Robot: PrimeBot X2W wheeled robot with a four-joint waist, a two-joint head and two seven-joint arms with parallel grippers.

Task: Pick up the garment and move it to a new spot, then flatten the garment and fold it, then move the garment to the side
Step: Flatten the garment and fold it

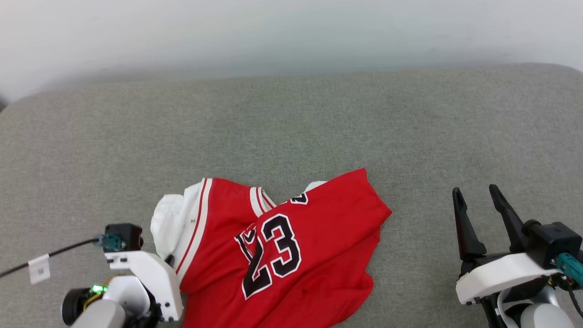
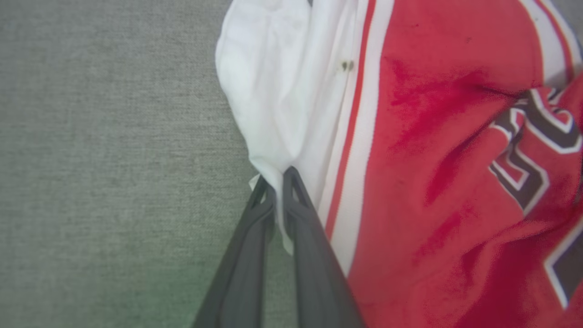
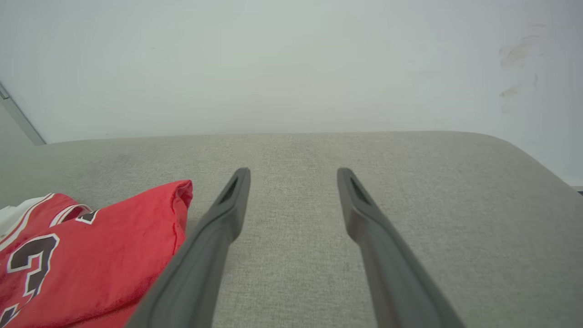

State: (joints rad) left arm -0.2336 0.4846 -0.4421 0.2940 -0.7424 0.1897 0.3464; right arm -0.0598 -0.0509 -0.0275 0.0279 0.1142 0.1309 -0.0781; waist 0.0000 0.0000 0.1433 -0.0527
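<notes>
- Red jersey garment with white short sleeves, striped trim and a black, white-outlined "23" lies crumpled on the grey woven cushion surface, near its front edge and left of centre.
- Right gripper, its long dark fingers spread wide with nothing between them, stands over bare cushion well to the garment's right.
- Left gripper is pinched together on the edge of the white sleeve at the garment's left side.

A crumpled red jersey lies on the grey-green upholstered surface, toward its near edge.
</notes>
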